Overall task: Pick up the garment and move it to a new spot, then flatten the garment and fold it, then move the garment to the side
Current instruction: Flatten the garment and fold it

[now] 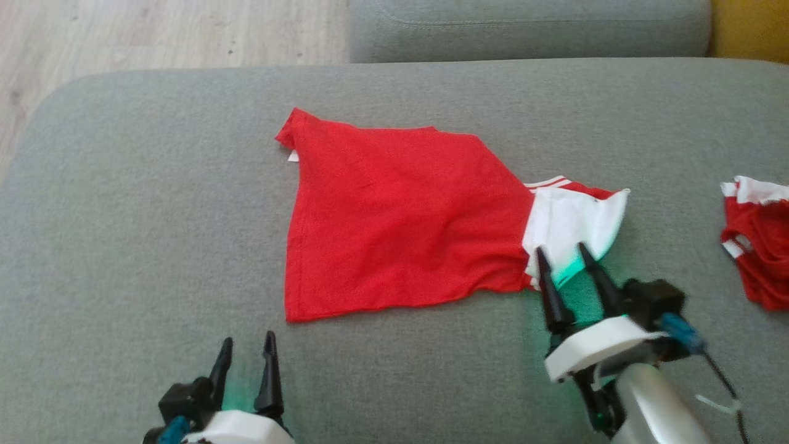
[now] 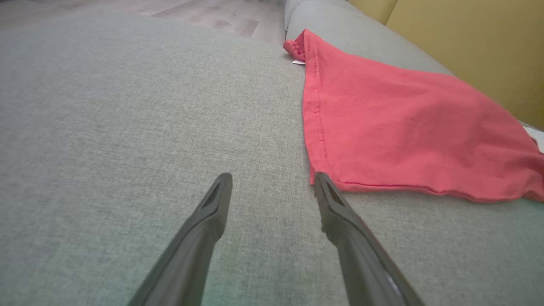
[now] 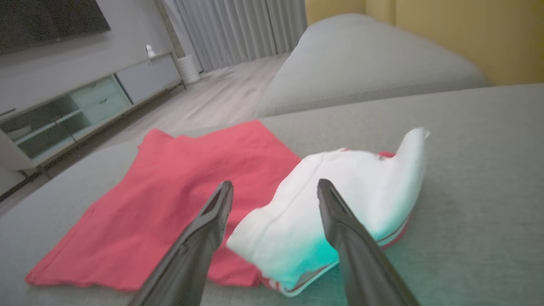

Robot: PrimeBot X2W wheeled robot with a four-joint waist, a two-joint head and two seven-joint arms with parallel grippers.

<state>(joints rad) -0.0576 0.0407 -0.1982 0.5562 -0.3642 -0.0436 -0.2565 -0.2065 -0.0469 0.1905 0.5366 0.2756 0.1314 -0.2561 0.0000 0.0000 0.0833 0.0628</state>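
The red garment (image 1: 400, 228) lies at the centre of the frame on the grey sofa cushion (image 1: 154, 216), mostly spread, its white sleeve (image 1: 573, 225) bunched toward the right. The right gripper (image 1: 561, 248) hovers at that sleeve, fingers spread wide and gripping nothing. At the lower left, the left gripper (image 1: 248, 337) is also wide open and empty, just short of the hem corner (image 1: 296, 314). Flattening looks like the step in hand: pinch only the sleeve's edge, draw it rightward and low, and stop short of the second garment (image 1: 758, 240).
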